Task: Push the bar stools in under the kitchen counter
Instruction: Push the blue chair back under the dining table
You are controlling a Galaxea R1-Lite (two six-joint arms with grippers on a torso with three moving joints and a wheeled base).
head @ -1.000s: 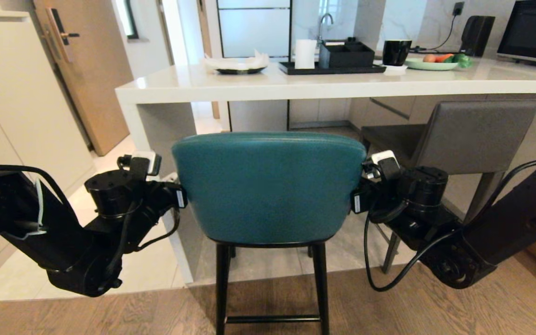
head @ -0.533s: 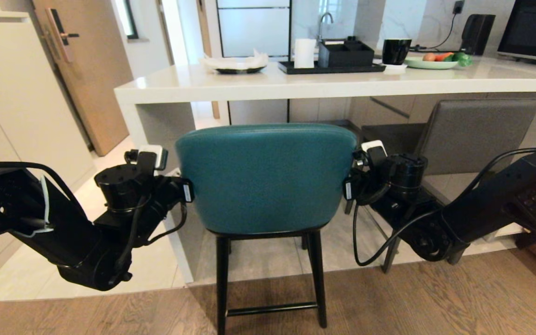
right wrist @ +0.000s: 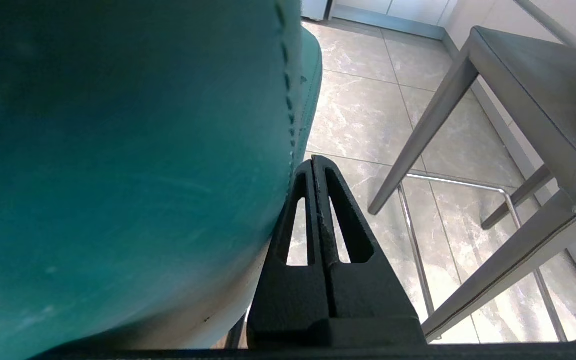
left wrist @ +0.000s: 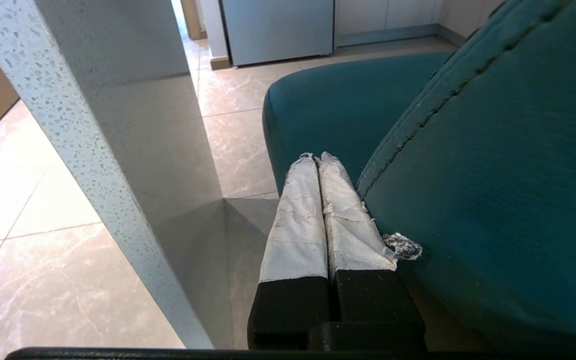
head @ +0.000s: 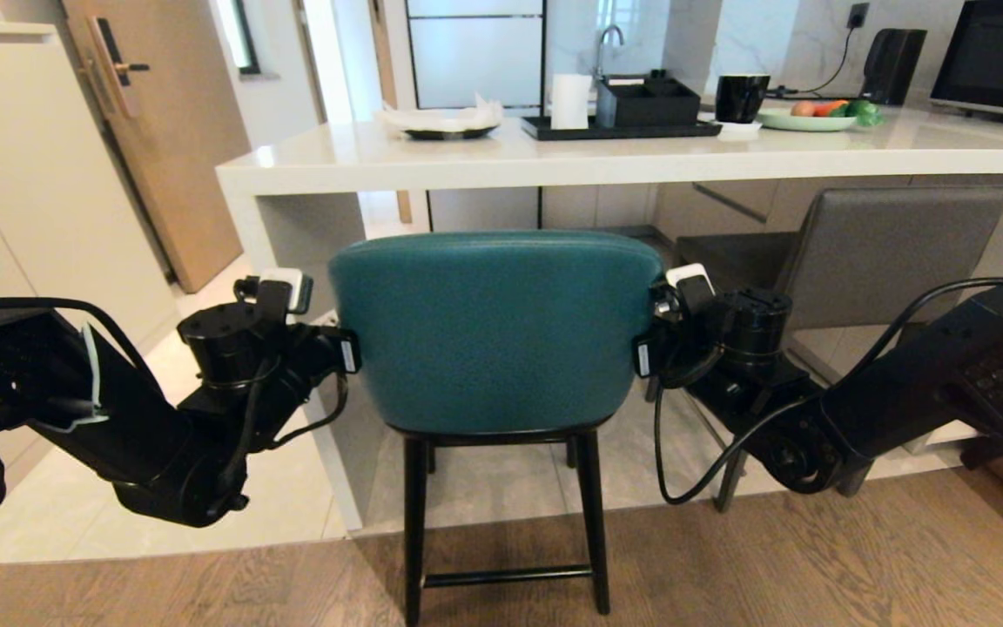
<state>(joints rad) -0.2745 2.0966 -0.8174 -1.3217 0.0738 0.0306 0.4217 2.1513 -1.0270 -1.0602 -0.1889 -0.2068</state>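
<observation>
both our arms reach forward. left gripper (left wrist: 318, 159) clenched empty, right gripper (right wrist: 314, 165) likewise, each pressed against a side of the teal stool (head: 497, 331) between them, facing the counter (head: 606, 157).

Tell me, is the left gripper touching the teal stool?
Touching. In the left wrist view the shut left gripper lies flat against the side seam of the teal stool, with no gap.
</observation>
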